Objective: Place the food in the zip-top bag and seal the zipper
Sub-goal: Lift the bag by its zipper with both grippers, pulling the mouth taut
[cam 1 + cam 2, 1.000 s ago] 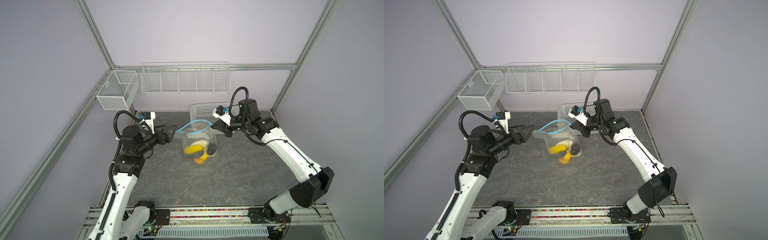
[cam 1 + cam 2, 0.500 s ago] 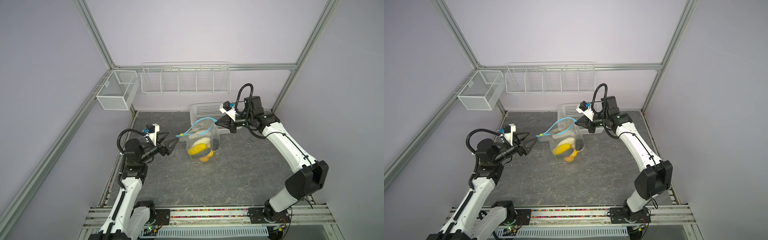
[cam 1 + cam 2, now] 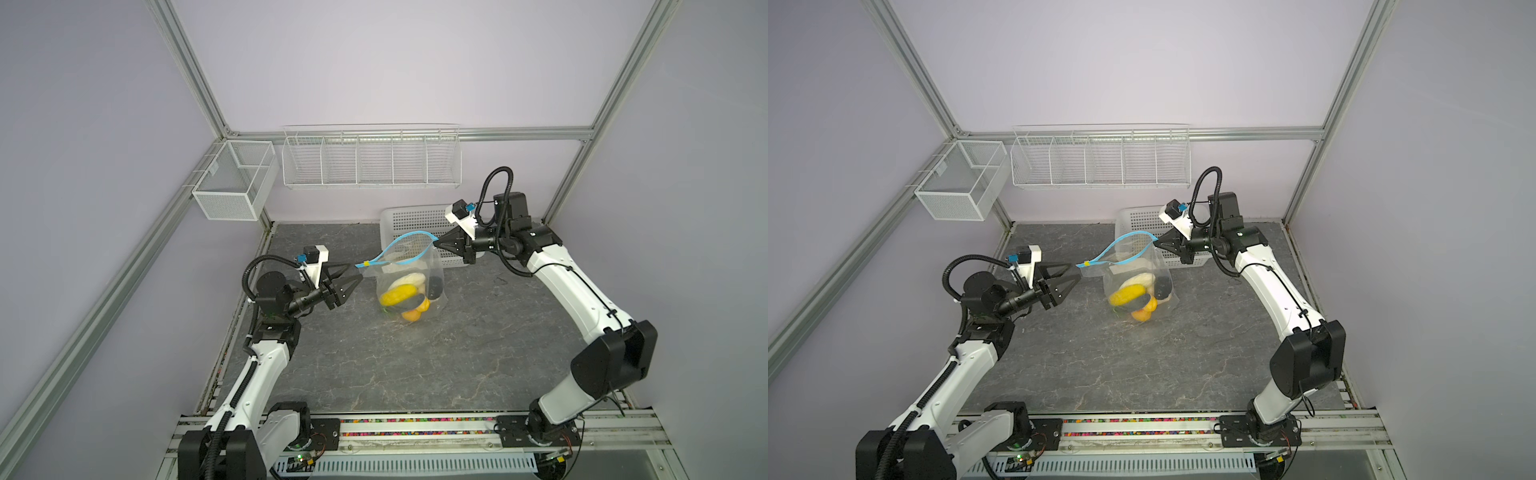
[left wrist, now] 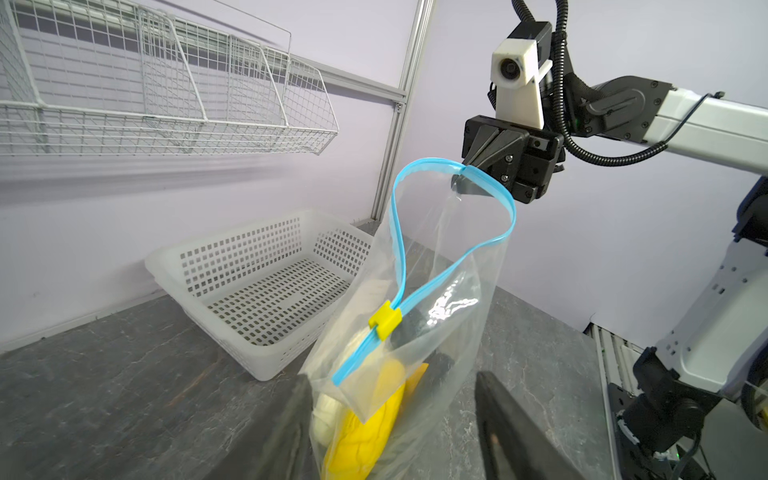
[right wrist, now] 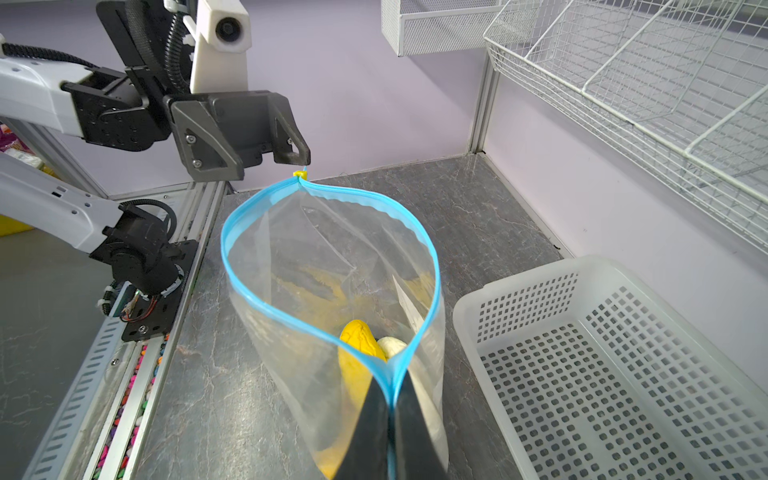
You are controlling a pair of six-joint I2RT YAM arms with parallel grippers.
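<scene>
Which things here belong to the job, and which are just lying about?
Job: clear crinkly plastic zip-top bag; light-blue zipper strip; yellow, orange, cream, dark toy food inside.
Lying about: white perforated plastic basket; white wire wall rack; white mesh wall bin.

Your zip-top bag (image 3: 415,266) hangs upright, loaded and unsealed.
The food (image 3: 405,296) sits piled in the clear bag's bottom: a yellow corn-like piece, cream-white, dark and orange ones. The light-blue zipper (image 4: 509,208) gapes in a wide loop, its yellow slider (image 4: 385,319) at the end nearest your left arm; the right end effector (image 3: 437,242) pinches the opposite corner, over the counter (image 3: 374,365).
</scene>
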